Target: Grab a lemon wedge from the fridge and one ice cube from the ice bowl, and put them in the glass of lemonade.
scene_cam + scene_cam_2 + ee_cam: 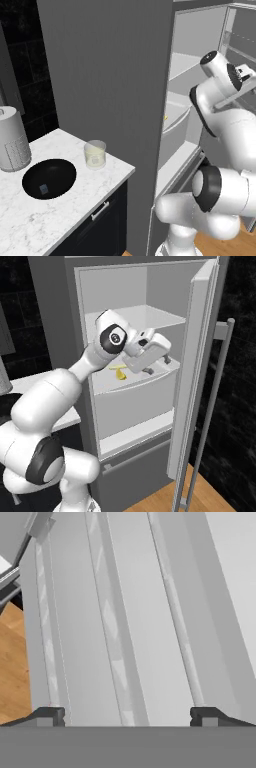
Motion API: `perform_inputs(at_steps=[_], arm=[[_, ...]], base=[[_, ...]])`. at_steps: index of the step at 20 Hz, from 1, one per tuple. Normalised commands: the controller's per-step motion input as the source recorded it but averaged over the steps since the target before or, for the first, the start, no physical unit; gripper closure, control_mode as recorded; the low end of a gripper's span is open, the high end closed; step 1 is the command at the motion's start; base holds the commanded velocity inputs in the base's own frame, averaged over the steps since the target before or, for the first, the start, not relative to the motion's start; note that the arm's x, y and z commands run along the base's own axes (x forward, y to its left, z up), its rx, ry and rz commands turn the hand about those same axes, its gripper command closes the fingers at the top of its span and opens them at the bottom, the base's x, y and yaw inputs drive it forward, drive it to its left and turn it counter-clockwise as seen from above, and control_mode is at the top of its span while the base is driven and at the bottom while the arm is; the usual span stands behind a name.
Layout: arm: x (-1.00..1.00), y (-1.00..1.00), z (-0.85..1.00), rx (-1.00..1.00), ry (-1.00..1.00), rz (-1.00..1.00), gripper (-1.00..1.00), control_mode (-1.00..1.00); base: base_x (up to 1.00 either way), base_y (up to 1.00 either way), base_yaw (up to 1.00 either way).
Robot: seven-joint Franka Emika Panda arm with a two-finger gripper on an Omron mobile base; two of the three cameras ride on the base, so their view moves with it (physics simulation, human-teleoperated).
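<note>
Fridge (150, 291) door swung wide, gripper (156, 365) in front of the fridge, facing the door's inner side, with jaws spread and nothing between them, lemon wedge (119, 373) lying on the fridge shelf away from the hand, not yet touched. First step by the look of it: fetching the wedge, with ice cube (43, 188) in the ice bowl (60, 167) and glass of lemonade (95, 154) waiting on the counter (60, 215). Next, probably a swing of the hand away from the wedge, pushing the door further open.
</note>
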Motion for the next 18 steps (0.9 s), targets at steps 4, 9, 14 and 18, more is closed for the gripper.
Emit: perform_inputs(at_steps=[4,9,14,18], arm=[[0.54,-0.43,-0.12,0.0,-0.04,-0.01,-1.0,-1.0],[0.42,-0.62,0.0,0.0,-0.06,0.0,-1.0,-1.0],[0.34,-0.82,-0.01,0.0,-0.04,0.0,-1.0,-1.0],[0.49,-0.98,-0.08,0.0,-0.01,0.0,-1.0,-1.0]], base=[[0.0,0.0,0.0],[0.0,0.0,0.0],[0.0,0.0,0.0],[0.0,0.0,0.0]])
